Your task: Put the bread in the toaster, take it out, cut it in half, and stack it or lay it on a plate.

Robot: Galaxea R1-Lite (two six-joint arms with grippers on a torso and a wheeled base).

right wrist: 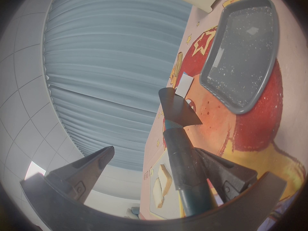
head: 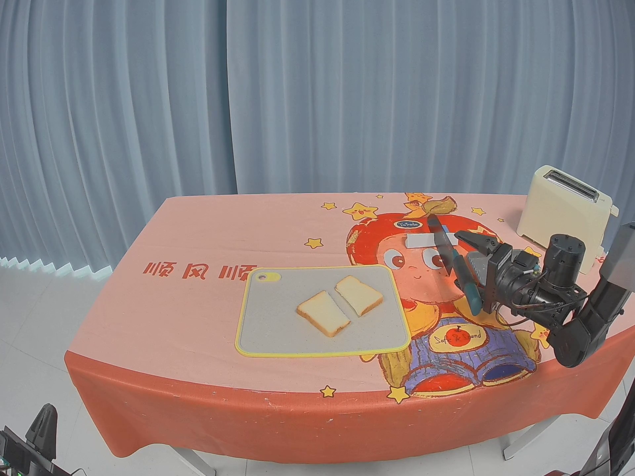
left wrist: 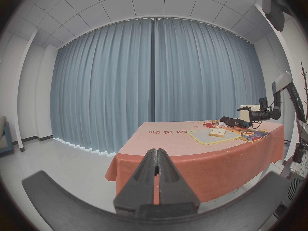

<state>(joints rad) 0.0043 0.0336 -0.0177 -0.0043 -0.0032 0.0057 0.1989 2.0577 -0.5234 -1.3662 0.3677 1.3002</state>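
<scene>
Head view: bread halves point(head: 323, 313) side by side on cutting board point(head: 264, 328), mid-desk point(head: 198, 233), well apart from right hand point(right wrist: 153, 150), which is spread, knife point(head: 448, 254) handle against one finger. Left hand point(left wrist: 156, 177) pressed together, off the desk.

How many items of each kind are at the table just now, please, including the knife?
Bread halves: 2
Cutting board: 1
Knife: 1
Toaster: 1
Grey tray: 1
Total: 6
</scene>
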